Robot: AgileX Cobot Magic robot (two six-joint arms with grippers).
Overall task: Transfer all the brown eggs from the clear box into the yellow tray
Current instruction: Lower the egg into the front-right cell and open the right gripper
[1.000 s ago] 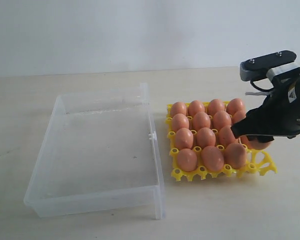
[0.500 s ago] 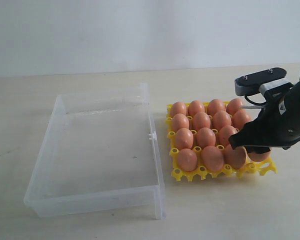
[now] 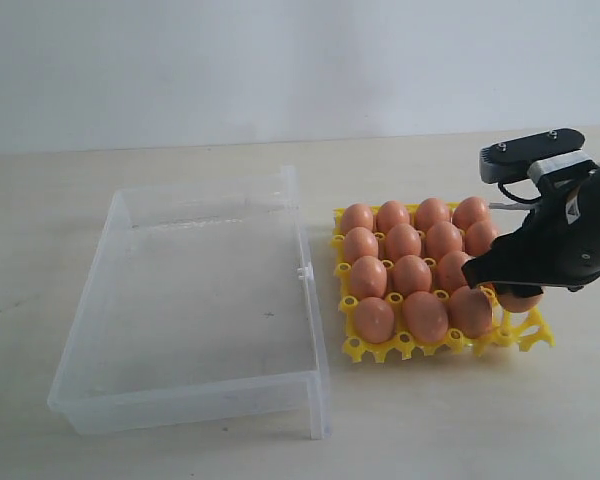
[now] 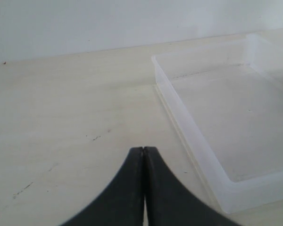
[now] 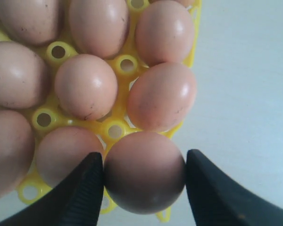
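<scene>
Right gripper (image 3: 518, 296) is at the right edge of the exterior frame. It's clamped on one brown egg (image 5: 145, 162), with a black finger (image 5: 82, 188) on each side of the shell. The held egg sits over the lower-right corner cup of the yellow tray (image 3: 380, 349); can't tell if it's seated. The other brown eggs (image 3: 412, 274) fill the tray cups at centre-right, packed close together. The clear box (image 3: 195, 398) is left of the tray, just beside it, on the pale table (image 3: 460, 420). Left gripper (image 4: 144, 155) is low-centre in its wrist view, tips pressed together on nothing, above bare table next to the box.
</scene>
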